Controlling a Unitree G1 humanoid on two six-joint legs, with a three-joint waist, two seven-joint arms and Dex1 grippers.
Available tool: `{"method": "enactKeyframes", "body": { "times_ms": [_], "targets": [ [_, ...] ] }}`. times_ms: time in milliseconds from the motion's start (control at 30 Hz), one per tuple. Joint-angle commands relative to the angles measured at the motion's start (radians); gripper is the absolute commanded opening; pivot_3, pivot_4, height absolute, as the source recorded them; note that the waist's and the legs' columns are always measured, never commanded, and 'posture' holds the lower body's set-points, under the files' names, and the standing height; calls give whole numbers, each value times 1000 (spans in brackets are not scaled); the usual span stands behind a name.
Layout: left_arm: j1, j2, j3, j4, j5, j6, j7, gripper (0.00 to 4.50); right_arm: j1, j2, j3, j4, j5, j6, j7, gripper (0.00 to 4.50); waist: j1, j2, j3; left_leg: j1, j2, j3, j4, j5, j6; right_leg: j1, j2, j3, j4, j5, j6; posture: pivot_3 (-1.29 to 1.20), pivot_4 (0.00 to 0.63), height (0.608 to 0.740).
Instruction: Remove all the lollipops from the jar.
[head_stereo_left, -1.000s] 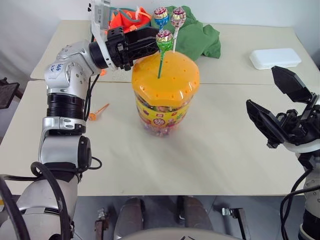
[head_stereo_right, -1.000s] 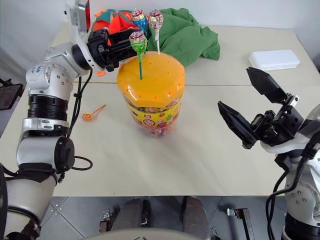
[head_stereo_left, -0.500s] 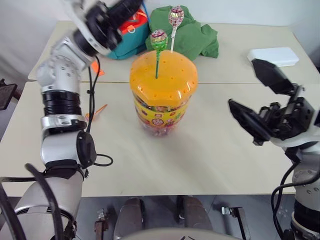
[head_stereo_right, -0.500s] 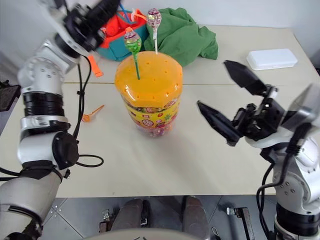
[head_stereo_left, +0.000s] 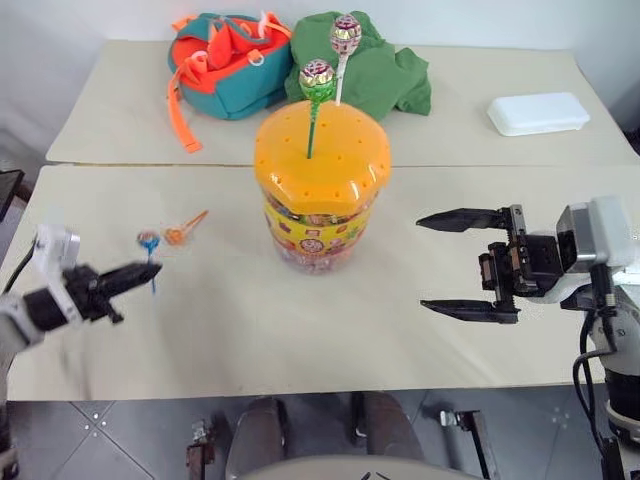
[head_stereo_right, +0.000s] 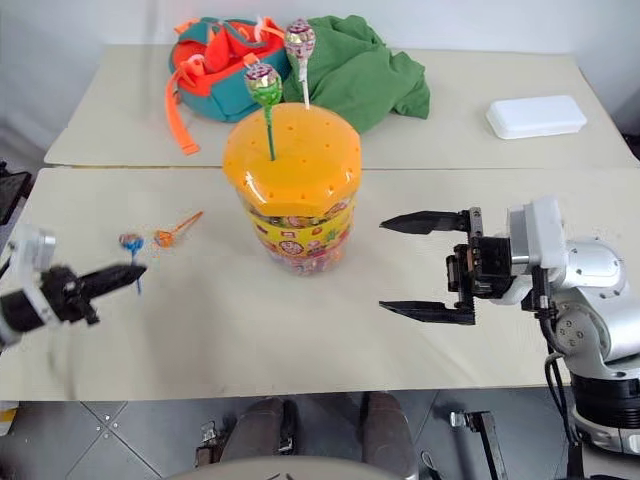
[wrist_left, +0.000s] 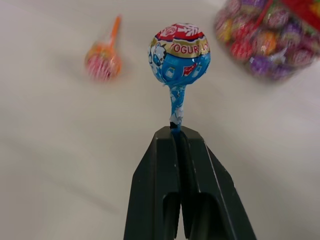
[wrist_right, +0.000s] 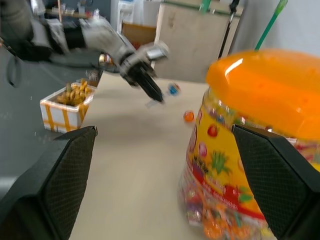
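Low over the bench (head_stereo_left: 300, 330), left gripper (head_stereo_left: 138, 272) clenched on the blue lollipop (wrist_left: 179, 51), near the orange one (head_stereo_left: 176, 235), probably for laying down. Right gripper (head_stereo_left: 455, 265) released, facing the jar (head_stereo_left: 320, 190), two lollipops (head_stereo_left: 318, 78) left in its lid.

The jar (head_stereo_left: 320, 195) was clear plastic under a glossy orange lid (head_stereo_left: 322, 155); lollipop wrappers (wrist_left: 180, 52) shone; the desk (head_stereo_left: 300, 330) looked matt.
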Motion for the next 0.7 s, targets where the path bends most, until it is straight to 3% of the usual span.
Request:
{"method": "enactKeyframes", "body": {
  "times_ms": [33,67,267,400,533,600,700],
  "targets": [
    [83,-21,18,-39,33,-39,26,9,32,-20,-45,3,-28,-40,29,4500,7,1,0,0,0,1,0,0,0,0,0,0,0,0,0,0,150,740],
    [97,-23,11,-31,40,-54,25,480,36,-19,-48,1,-27,-40,27,4500,10,1,0,0,0,1,0,0,0,0,0,0,0,0,-1,0,150,740],
    [48,27,2,17,35,-90,-7,1953,65,-12,-89,-32,-2,-21,2,4500,11,1,0,0,0,1,2,0,0,0,0,0,1,-1,-1,0,150,740],
    [-103,140,22,50,-39,-175,-177,3060,114,26,-172,-96,63,7,-112,4500,12,1,0,0,0,1,2,-1,-1,-1,1,0,1,-1,-1,0,150,740],
    [-298,232,-27,55,-161,-140,-304,3060,154,59,-260,-169,137,51,-249,4500,11,1,0,-1,1,3,2,-1,-1,-2,0,-1,1,0,-1,0,150,740],
    [-530,195,-136,48,-253,-95,-279,3060,167,100,-306,-211,177,57,-360,4500,16,1,0,0,1,3,1,-1,-1,-1,0,0,1,0,-1,0,150,740],
    [-755,99,-272,65,-259,-94,-242,3060,161,131,-331,-260,213,69,-463,4500,16,2,-1,-1,0,2,4,-1,-1,0,1,0,2,0,0,0,150,740]
  ]
}}
